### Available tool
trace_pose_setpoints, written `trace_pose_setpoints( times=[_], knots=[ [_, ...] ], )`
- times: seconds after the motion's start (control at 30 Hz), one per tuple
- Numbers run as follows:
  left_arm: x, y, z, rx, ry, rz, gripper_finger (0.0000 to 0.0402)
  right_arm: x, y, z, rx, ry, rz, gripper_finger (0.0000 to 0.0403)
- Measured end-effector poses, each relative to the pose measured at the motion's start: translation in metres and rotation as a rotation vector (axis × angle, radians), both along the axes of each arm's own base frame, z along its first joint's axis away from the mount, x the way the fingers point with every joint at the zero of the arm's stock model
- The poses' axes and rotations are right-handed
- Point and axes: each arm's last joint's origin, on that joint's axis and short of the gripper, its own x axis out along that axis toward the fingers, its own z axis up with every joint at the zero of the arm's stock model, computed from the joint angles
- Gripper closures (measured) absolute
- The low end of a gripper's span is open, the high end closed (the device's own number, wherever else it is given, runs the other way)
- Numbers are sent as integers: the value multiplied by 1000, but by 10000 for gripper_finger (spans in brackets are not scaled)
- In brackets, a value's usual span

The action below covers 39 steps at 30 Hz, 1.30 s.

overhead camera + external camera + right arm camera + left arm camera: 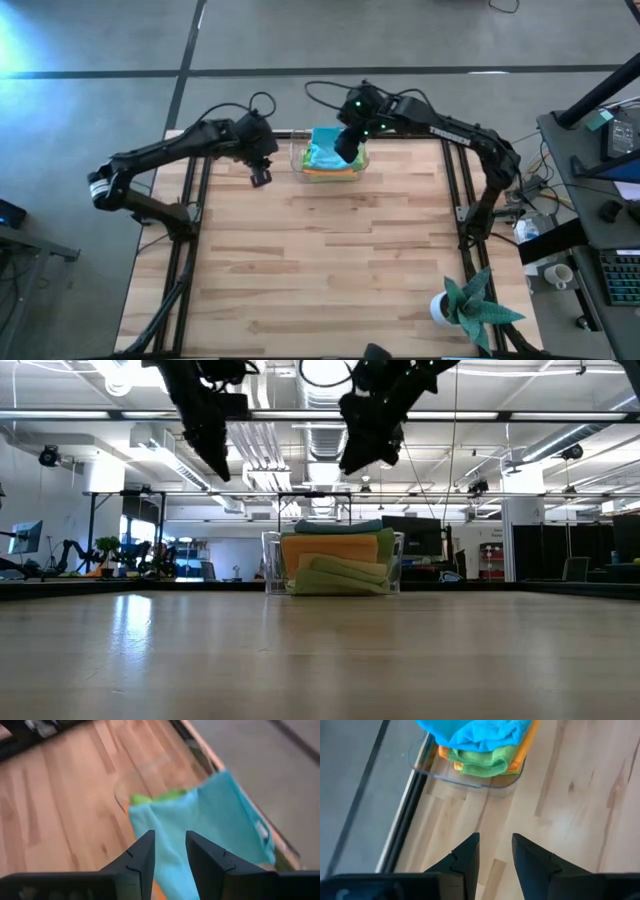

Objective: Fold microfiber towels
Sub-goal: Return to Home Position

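Right gripper (347,150), we see, hangs parted and empty straight above the blue microfiber towel (322,151) in the transparent bin (297,162); left gripper (260,177), also parted, hovers beside it.

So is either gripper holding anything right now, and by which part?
Nothing is held: the left gripper and right gripper are both open and empty.

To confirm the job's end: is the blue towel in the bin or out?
In. The blue towel tops the stack in the clear bin; the open right gripper hangs above it, the left gripper beside.
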Motion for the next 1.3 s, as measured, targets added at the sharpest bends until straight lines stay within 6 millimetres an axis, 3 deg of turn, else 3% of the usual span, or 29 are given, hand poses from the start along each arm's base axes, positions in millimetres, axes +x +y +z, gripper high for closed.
trace_pose_setpoints(
  times=[0.23, 0.53, 0.7, 0.9, 1.3],
  knots=[
    [-38, -26, -17, -25, -122, 47, 301, 2, 11, 21, -62, -123, 31, 296],
    [-74, -54, -35, 20, -371, -24, 301, 14, 37, 25, -47, -151, 84, 298],
    [-88, -63, -41, -12, -464, -89, 301, 23, 55, 27, 12, -192, 71, 298],
    [-101, -75, -49, -139, -596, -179, 301, 38, 77, 40, 54, -357, 70, 298],
    [-120, -84, -67, -61, -883, -236, 301, 49, 107, 47, 86, -434, 85, 298]
  ],
)
